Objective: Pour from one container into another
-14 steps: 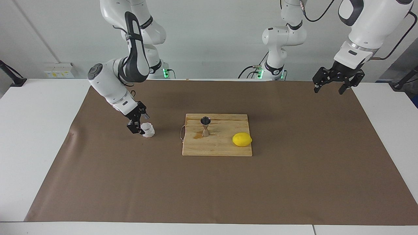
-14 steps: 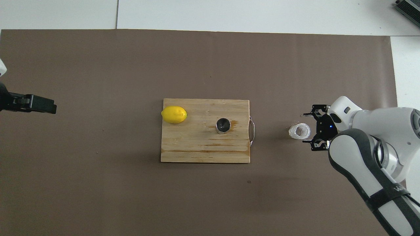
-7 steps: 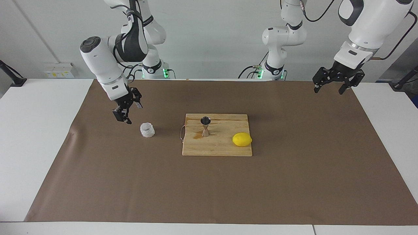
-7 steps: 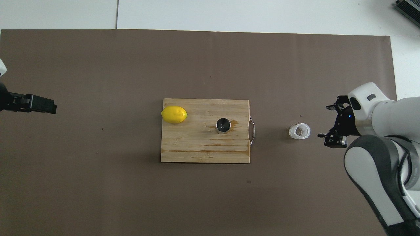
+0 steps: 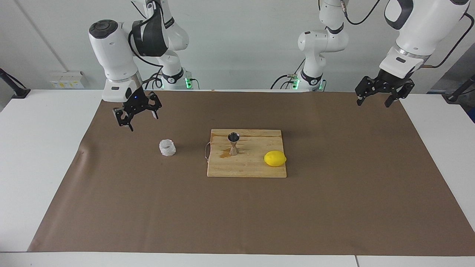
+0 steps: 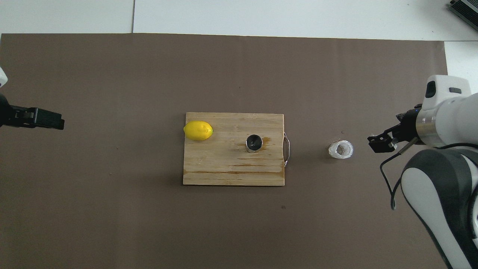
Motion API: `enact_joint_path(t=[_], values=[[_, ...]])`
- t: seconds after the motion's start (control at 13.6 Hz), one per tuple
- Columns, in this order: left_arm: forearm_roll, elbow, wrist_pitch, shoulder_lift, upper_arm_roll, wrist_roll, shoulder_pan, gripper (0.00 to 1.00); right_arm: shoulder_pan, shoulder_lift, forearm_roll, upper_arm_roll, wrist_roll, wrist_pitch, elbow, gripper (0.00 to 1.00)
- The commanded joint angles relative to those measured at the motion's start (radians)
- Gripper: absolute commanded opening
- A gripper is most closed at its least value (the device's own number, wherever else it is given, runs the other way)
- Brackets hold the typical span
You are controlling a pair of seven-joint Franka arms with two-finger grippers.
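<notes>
Brown paper covers the white table, and a wooden board lies at its middle. On the board, toward the end with the wire handle, the steel jigger stands upright with a wet stain beside its foot. A lemon also lies on the board, toward the left arm's end. The glass cup stands upright on the paper off the board, toward the right arm's end, just past the board's wire handle.

Up in the air over the paper, the right gripper hangs off the board's right-arm end, clear of the cup, its fingers spread apart and holding nothing. The left gripper waits raised over the paper's edge at the left arm's end, well apart from the board, fingers also apart and empty.
</notes>
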Motion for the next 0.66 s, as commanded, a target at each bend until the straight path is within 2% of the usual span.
enact_joint_path(t=[0.0, 0.3, 0.37, 0.59], values=[[-0.006, -0.014, 0.003, -0.015, 0.002, 0.005, 0.004, 1.00, 0.009, 0.034, -0.018, 0.004, 0.310, -0.061, 0.086, 1.00], [-0.006, -0.014, 0.003, -0.017, 0.002, 0.005, 0.004, 1.00, 0.009, 0.112, -0.027, 0.004, 0.651, -0.245, 0.298, 1.00], [-0.006, -0.014, 0.003, -0.017, 0.002, 0.005, 0.004, 1.00, 0.014, 0.119, -0.041, 0.004, 0.732, -0.268, 0.323, 1.00], [-0.006, -0.014, 0.001, -0.017, 0.002, 0.005, 0.004, 1.00, 0.025, 0.105, -0.047, 0.005, 0.759, -0.311, 0.327, 1.00]])
